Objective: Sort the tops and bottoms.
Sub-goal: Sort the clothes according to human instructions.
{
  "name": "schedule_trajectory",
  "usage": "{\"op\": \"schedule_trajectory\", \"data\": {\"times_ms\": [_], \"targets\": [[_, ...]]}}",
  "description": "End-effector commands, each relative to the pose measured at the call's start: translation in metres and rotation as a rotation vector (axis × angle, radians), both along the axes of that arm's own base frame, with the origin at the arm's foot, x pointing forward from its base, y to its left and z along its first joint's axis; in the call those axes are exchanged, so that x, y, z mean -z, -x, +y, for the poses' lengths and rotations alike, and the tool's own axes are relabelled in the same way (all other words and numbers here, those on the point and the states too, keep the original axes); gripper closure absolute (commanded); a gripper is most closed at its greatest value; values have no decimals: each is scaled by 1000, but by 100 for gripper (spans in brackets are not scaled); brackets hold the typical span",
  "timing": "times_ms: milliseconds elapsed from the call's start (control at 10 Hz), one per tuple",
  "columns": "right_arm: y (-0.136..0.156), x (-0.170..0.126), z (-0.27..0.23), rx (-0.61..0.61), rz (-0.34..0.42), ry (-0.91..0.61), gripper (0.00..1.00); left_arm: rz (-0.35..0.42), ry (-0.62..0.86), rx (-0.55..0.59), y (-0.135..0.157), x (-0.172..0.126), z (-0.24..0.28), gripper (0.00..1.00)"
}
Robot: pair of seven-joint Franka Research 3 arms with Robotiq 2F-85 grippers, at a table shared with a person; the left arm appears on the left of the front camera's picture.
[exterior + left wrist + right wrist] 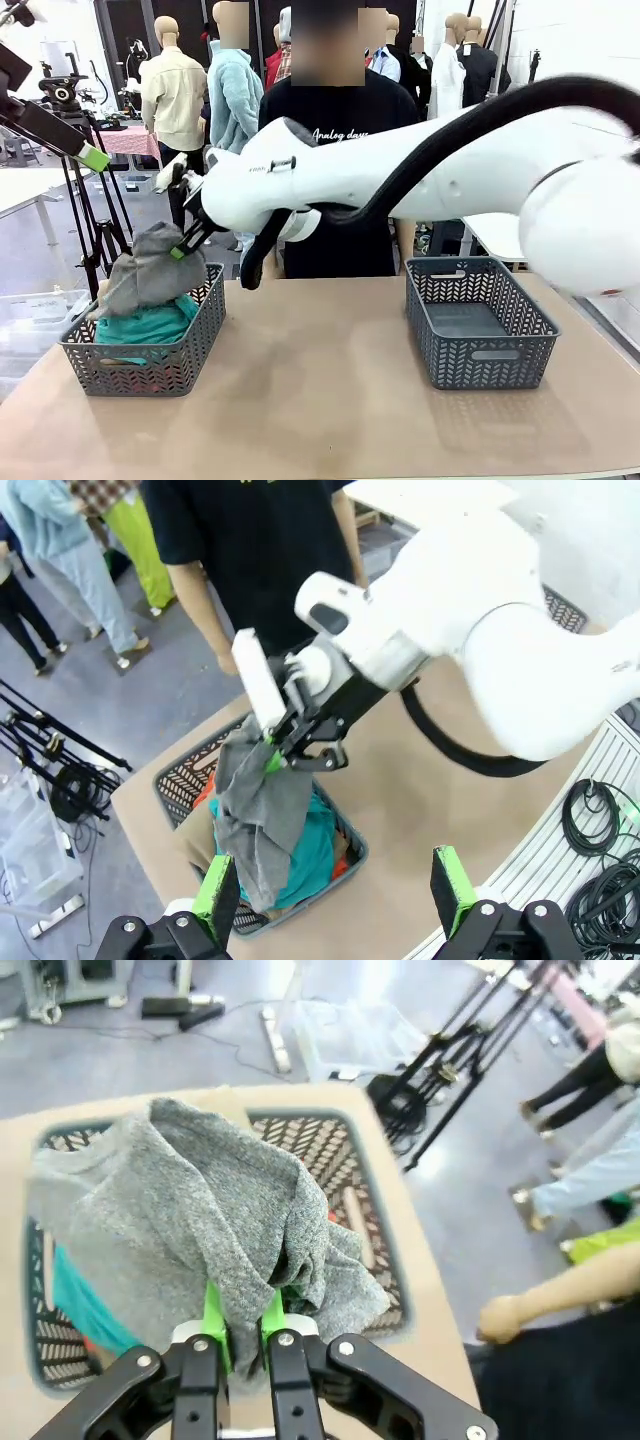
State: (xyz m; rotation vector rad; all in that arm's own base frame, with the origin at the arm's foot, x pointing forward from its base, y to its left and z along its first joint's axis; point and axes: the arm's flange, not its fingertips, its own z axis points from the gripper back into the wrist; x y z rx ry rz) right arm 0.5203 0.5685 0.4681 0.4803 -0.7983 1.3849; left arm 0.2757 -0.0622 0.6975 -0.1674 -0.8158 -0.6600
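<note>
Your right arm reaches across the middle of the counter [320, 400] to the left basket [150, 365]. Its right hand [183, 246] is clamped on the grey garment [145, 270], the green pads [213, 1312] pinched tight on a fold of cloth with almost no gap between them. The grey garment hangs directly below and slightly to the picture's left of that hand in the front view, bunched and draping down, its lower part resting on the pile inside the left basket (the wrist view confirms cloth wrapped over both fingers).

Beneath it lies the teal-green garment [150, 322], inside the same basket. You can see a strip of the orange-red garment [342, 864] at the basket's edge in the left wrist view.

Your left hand [335, 892] hovers well above the scene, fingers spread wide apart and holding nothing.

The right basket [480, 320] stands well apart, on the counter's other side. A person in a black T-shirt [345, 130] stands at the far side.
</note>
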Motion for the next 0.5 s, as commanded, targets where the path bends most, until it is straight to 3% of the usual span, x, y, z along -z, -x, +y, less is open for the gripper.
{"op": "schedule_trajectory", "data": {"times_ms": [0, 400], "targets": [[-41, 12, 34, -77, 40, 16, 100, 2, 11, 8, -1, 0, 2, 0], [-57, 75, 63, -124, 150, 45, 100, 2, 11, 8, -1, 0, 2, 0]]}}
